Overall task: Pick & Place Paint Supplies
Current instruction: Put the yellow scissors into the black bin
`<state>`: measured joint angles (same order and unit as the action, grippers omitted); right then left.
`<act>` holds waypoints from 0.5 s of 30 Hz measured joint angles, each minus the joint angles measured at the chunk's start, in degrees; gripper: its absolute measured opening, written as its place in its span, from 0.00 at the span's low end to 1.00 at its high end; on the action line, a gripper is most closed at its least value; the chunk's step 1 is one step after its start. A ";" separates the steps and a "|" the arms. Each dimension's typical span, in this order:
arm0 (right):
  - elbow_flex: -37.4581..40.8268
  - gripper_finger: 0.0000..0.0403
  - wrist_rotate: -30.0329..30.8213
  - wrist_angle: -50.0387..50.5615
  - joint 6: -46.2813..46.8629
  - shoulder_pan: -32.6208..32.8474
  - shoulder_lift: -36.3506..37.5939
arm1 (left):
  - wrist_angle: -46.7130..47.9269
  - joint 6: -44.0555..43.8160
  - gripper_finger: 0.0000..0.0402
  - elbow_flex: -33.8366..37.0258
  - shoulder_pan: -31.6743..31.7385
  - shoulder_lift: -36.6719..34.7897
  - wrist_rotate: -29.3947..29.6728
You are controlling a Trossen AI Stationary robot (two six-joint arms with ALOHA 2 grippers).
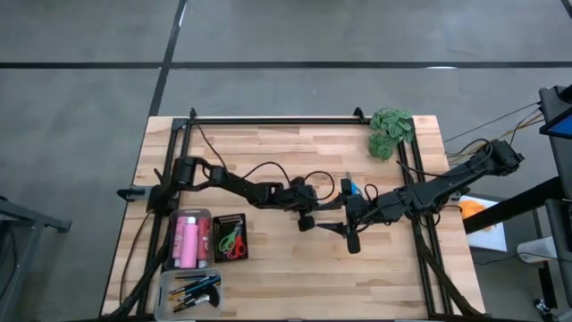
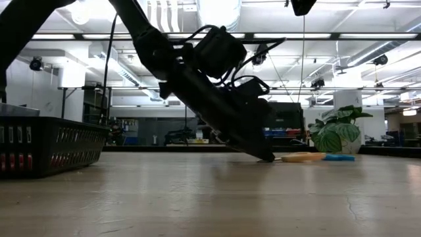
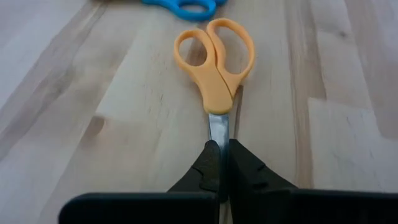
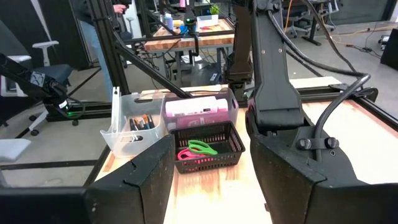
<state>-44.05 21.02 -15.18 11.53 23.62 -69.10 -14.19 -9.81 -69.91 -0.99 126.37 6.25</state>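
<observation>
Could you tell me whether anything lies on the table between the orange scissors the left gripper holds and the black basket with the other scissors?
Nothing visible does. The left gripper is shut on the blades of the orange scissors at mid-table, and the wood from there to the black basket is bare. The blue scissors lie on the far side.

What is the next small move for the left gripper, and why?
Probably lift a little. The left gripper is shut on the blade of the orange scissors, which seem to lie flat on the table; the black basket already holds scissors.
</observation>
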 joint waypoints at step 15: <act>0.02 0.52 0.00 0.04 0.00 -0.01 0.00 | 26.30 -12.42 0.00 -0.05 -0.15 -7.80 -0.24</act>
<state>-44.03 21.02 -15.14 11.53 23.61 -69.10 12.11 -22.23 -69.95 -1.15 118.56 6.01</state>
